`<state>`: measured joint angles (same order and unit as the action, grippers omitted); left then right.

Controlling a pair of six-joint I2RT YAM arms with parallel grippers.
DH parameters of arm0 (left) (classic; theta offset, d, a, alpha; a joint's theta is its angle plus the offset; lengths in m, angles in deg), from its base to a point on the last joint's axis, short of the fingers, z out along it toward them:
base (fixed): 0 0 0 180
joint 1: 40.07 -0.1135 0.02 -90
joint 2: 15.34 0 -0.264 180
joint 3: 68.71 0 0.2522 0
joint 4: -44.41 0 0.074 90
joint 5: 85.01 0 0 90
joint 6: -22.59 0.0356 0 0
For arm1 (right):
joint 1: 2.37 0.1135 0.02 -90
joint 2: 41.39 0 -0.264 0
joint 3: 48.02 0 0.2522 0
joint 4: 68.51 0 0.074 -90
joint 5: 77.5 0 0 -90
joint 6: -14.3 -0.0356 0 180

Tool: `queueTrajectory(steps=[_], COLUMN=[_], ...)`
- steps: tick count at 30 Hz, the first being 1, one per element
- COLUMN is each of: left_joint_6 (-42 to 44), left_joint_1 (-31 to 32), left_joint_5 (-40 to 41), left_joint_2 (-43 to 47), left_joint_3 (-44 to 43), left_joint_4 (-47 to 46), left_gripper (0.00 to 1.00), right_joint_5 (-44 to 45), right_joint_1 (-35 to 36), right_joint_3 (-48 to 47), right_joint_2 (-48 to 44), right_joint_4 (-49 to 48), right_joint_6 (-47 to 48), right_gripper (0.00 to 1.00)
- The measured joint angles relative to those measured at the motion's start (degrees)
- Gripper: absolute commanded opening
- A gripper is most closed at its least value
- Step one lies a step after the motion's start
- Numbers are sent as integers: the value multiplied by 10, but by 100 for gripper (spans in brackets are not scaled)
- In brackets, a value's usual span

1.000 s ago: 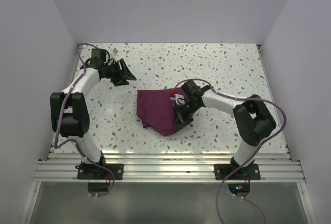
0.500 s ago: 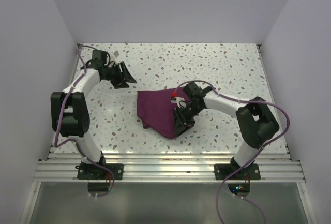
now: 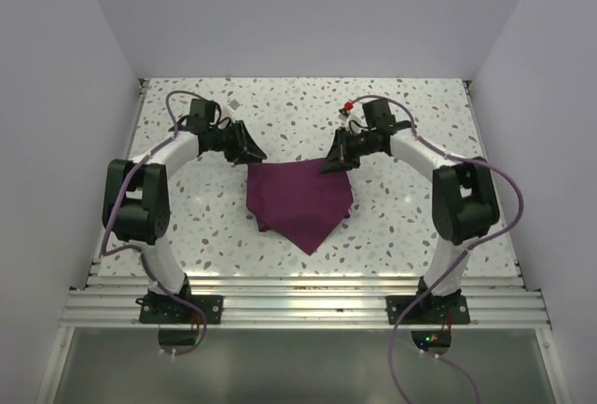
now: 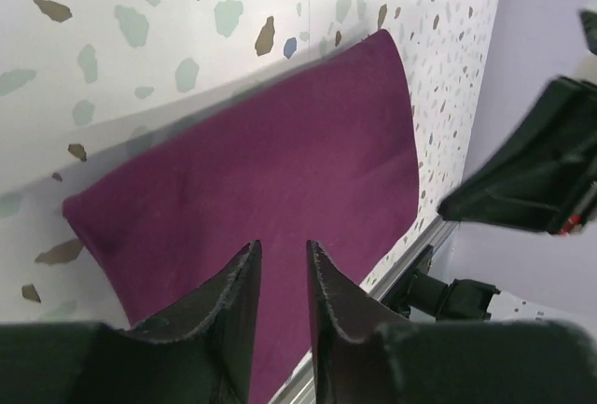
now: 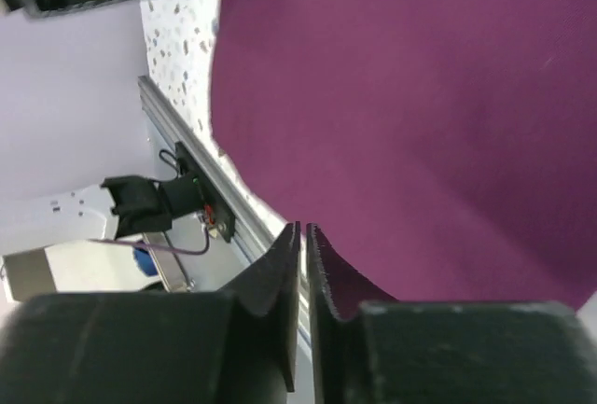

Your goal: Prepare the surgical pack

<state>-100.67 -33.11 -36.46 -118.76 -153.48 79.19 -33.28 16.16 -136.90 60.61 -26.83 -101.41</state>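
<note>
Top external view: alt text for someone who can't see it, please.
A folded plum-purple cloth lies on the speckled white table, its point toward the near edge. The left gripper and right gripper are near its two far corners.

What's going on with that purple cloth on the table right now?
Both arms are reaching to the folded purple cloth, which lies flat in the middle of the speckled table, one point toward the arm bases. The left fingers are slightly apart at its far left corner, with nothing between them. The right fingers are at the far right corner, nearly together; whether they pinch any cloth I cannot tell.
</note>
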Motion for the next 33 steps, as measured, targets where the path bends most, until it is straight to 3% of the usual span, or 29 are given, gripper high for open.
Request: queueTrajectory(steps=[5, 12, 20, 26, 33], left_joint_6=[-23, -31, 0, -8, -67], left_joint_1=[3, 3, -6, -5, 34], left_joint_5=[-18, -26, -7, -18, -58], left_joint_2=[-42, -72, -68, -51, -52], left_joint_3=[6, 37, 41, 21, 18], left_joint_4=[-40, -59, -30, -30, -111], left_gripper=[24, 19, 21, 28, 28], right_joint_5=[-32, -67, -58, -60, -69], right_joint_1=[-9, -68, -152, -95, 11], right_joint_3=[-15, 24, 31, -18, -111], right_joint_2=[114, 162, 162, 155, 171], right_joint_4=[-71, -181, -144, -117, -157], right_joint_6=[-53, -121, -77, -66, -100], right_gripper=[5, 3, 5, 6, 5])
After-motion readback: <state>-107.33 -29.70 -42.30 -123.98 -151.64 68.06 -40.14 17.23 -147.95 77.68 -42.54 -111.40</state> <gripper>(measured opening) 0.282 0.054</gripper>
